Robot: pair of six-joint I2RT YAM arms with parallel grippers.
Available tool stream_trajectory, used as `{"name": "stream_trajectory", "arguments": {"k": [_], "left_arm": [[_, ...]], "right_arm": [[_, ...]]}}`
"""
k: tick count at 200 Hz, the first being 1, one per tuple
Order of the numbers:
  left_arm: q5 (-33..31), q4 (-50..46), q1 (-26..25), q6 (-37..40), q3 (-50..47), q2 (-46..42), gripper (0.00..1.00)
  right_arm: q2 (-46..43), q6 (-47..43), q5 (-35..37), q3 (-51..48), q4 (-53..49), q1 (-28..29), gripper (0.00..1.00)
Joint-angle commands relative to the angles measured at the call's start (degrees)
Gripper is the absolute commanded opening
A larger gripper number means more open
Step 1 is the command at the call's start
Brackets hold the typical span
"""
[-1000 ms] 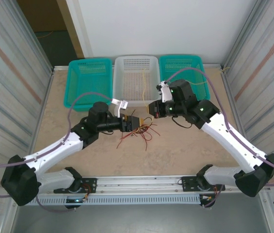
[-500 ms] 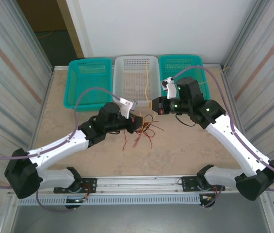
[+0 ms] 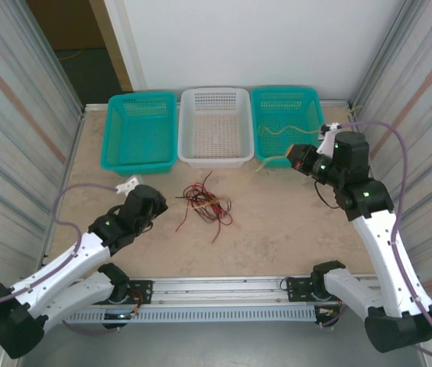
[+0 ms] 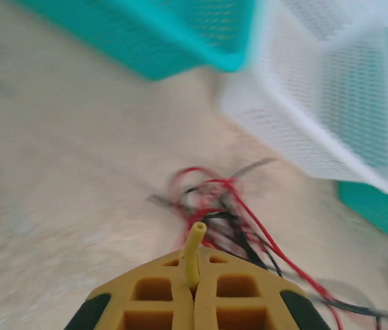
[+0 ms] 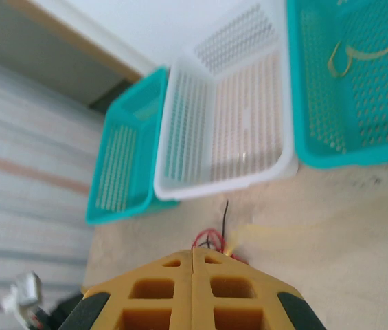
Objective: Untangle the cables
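1. My left gripper is nearest, low over the table. Its jaws are pressed together, and a short yellow end stands up out of the seam, pinched there.
2. Just beyond it lies the tangle: red and black cables looped over one another on the table, with loose ends straggling toward the near edge.
3. I judge these cables light, limp and thin, with slick sheaths. A pull on one would drag the rest, and a weak pinch would slide off.
4. I would take a single strand at a free end or an outer loop, never through the knotted middle, and draw it along its own run.
5. Farther off to the right, my right gripper is closed on a yellow cable, which trails from the tips toward the table.
6. Farthest, the right basket holds another yellow wire, curled on its floor.
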Motion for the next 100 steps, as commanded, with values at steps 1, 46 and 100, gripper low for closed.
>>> {"name": "stream_trajectory", "arguments": {"k": [1,46,100], "left_arm": [[2.4,0.3,1.0,-11.4,-6.7,-2.5,0.00],[5.8,4.7,1.1,-5.3,-4.9,-1.4,0.45],[8.8,5.1,1.1,-3.2,-3.4,-1.3,0.02]], "right_arm": [[-0.8,1.2,-0.9,3.1,2.8,-0.9,0.00],[0.7,-1.7,-0.9,7.5,-0.1,-0.8,0.00],[6.3,-3.1,7.2,2.1,-4.1,10.8,0.51]]}}
